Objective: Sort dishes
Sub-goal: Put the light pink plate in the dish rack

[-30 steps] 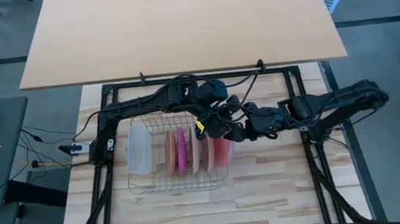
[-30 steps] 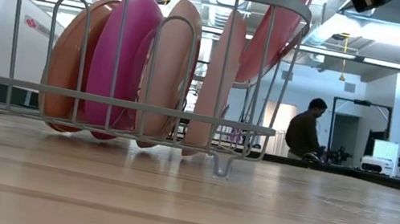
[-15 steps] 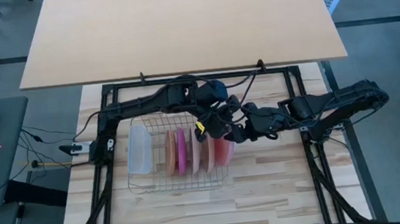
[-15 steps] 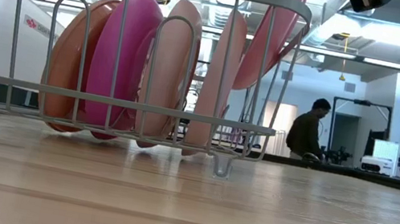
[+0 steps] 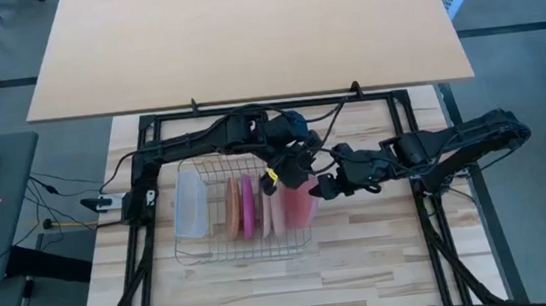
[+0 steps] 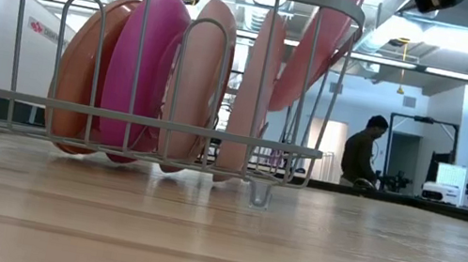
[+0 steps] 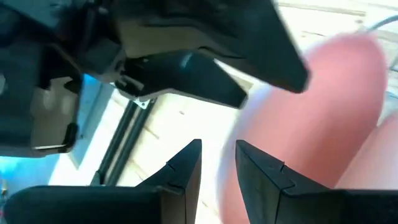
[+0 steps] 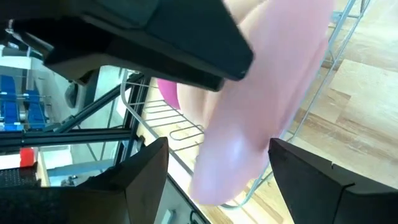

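From above we see the silver wire rack with a translucent tray at its left end and plates upright beside it, while the left gripper and right gripper meet over a red plate at the rack's right end. At table height the red plate leans tilted over the rack's right rim, beside the orange-tan plate, magenta plate and two pale pink plates standing inside. The left wrist view shows its fingers slightly parted beside the plate, free of it; the right wrist view shows its fingers spread wide either side of the plate, and we cannot tell whether they touch it.
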Robot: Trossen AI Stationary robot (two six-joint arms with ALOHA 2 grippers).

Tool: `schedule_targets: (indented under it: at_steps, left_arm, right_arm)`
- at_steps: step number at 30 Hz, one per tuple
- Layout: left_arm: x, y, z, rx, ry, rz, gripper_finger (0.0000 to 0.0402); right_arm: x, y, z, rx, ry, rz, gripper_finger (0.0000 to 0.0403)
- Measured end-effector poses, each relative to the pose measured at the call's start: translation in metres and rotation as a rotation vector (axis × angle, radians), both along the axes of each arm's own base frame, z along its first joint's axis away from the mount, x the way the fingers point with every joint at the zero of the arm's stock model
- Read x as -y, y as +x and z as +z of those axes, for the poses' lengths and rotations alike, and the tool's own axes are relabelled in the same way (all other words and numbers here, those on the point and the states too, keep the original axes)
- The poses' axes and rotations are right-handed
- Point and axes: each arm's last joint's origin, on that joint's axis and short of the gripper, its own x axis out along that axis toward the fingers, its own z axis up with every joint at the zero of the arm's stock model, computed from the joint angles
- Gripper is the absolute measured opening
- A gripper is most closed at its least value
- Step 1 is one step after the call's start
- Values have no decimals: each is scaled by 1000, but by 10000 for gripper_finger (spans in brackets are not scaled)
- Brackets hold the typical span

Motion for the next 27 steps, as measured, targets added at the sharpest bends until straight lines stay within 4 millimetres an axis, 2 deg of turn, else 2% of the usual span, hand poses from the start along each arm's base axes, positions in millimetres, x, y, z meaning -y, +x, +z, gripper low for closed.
schedule_targets:
  at_steps: [6,15,21,24,27]
  left_arm:
    - [0,-6,-2,-60,-12,9,93]
    - [-9,-7,-2,-83,-114,137,93]
    - [-15,-20,11,-88,-274,451,93]
    - [-20,-29,17,-104,-460,677,93]
    - [-22,-33,15,-175,-686,878,93]
  right_arm:
    - [0,-1,-2,-20,1,-4,281]
    - [1,-3,-4,-49,-10,-1,281]
    - [4,-6,-7,-98,44,-64,281]
    - [8,-5,-7,-94,68,-88,281]
    - [13,-4,-7,-102,71,-104,276]
